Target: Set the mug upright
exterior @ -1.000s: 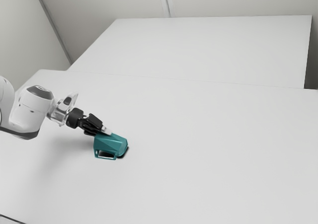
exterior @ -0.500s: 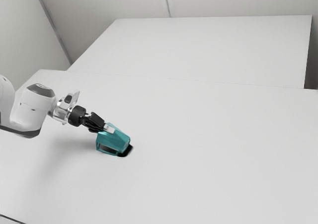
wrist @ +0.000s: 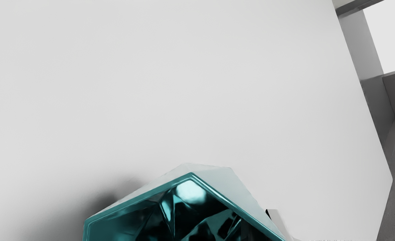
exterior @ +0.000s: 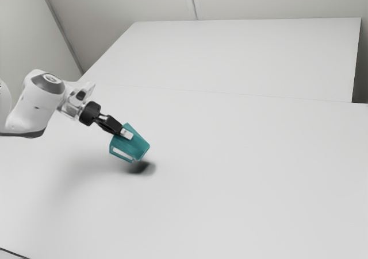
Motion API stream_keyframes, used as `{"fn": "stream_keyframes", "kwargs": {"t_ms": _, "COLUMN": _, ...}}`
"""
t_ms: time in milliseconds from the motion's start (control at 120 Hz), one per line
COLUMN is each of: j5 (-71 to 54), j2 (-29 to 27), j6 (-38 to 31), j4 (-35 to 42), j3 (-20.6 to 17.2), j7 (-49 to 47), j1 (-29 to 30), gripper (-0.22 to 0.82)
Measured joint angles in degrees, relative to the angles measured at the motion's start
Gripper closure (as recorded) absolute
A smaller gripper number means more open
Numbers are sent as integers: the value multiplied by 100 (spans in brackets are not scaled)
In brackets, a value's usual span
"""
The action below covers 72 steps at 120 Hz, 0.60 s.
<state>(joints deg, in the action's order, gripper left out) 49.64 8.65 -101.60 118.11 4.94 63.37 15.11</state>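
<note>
**Mug (exterior: pixel 135 147) Hung Tilted in My Fingers (exterior: pixel 127 134) Above the Desk (exterior: pixel 259 173)**

The desk was the largest thing around me, pale and smooth, running well past the mug toward the exterior view's right. In the wrist view I looked down on it and saw one of its edges and a corner, with grey surfaces beyond.

My arm (exterior: pixel 35 104), white with dark trim, came in from the exterior view's left and reached down at a slant toward the mug. Its black hand section pointed the same way.

The mug was teal, glossy and angular, with flat faces meeting at sharp corners. It was in the air above the desk, near the end of my arm, and leaned over rather than upright. In the wrist view its open mouth faced my camera, so I saw the angular rim (wrist: pixel 191 175) and the shiny, dark-patched inside.

Under the mug, a soft dark shadow (exterior: pixel 140 168) lay on the desk.

The handle (exterior: pixel 121 154), a narrow loop, was on the side of the mug toward the exterior view's left, slanting with it.

My fingers were closed on the mug, gripping it, with a pale tip against its outside in the exterior view.
</note>
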Motion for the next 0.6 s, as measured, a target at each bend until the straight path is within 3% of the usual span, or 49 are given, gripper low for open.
{"fn": "stream_keyframes", "kwargs": {"t_ms": 600, "j5": -3575, "j2": 293, "j6": -2223, "j4": -487, "j3": -4, "j7": -775, "j1": -2151, "gripper": 79}}
